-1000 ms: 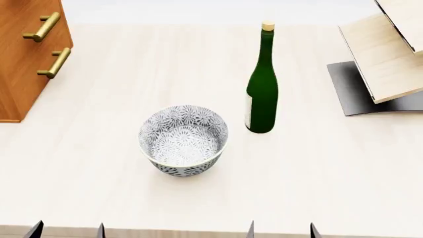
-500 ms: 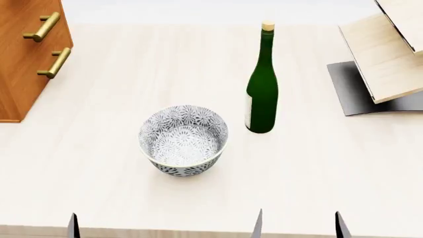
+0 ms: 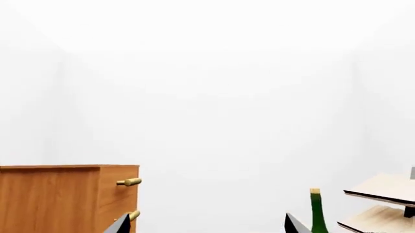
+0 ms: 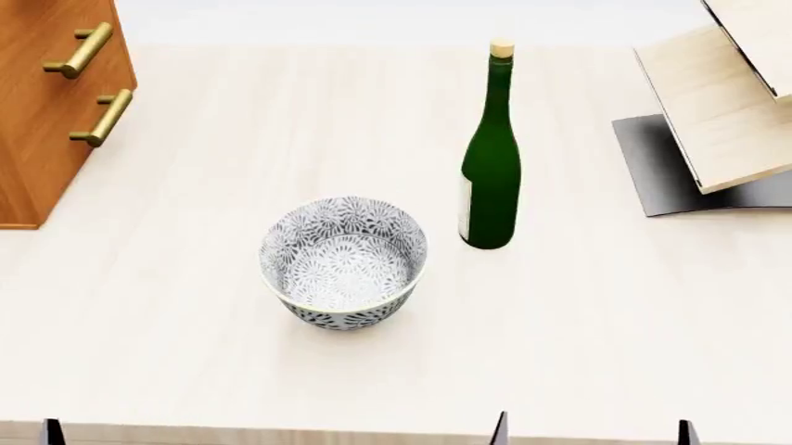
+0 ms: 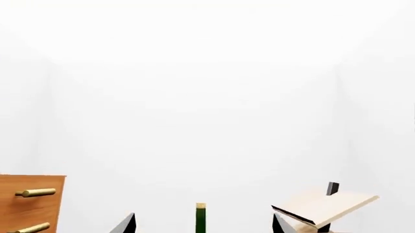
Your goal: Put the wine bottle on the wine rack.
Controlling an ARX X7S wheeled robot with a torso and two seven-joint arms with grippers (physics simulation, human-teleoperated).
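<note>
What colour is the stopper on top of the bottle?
Tan, on the dark green bottle; its stopper shows best in the head view.

no legible text, brand, number or sign in any view. the wine bottle (image 4: 491, 167) carries a pale label near its base, seen edge-on in the head view; no characters can be made out on it. in both wrist views only the bottle's neck and cork show, unmarked. the bowl (image 4: 343, 261) bears a grey-white floral pattern only, no lettering. the wine rack (image 4: 724, 102) boards and the cabinet (image 4: 50, 111) front are unmarked.
</note>
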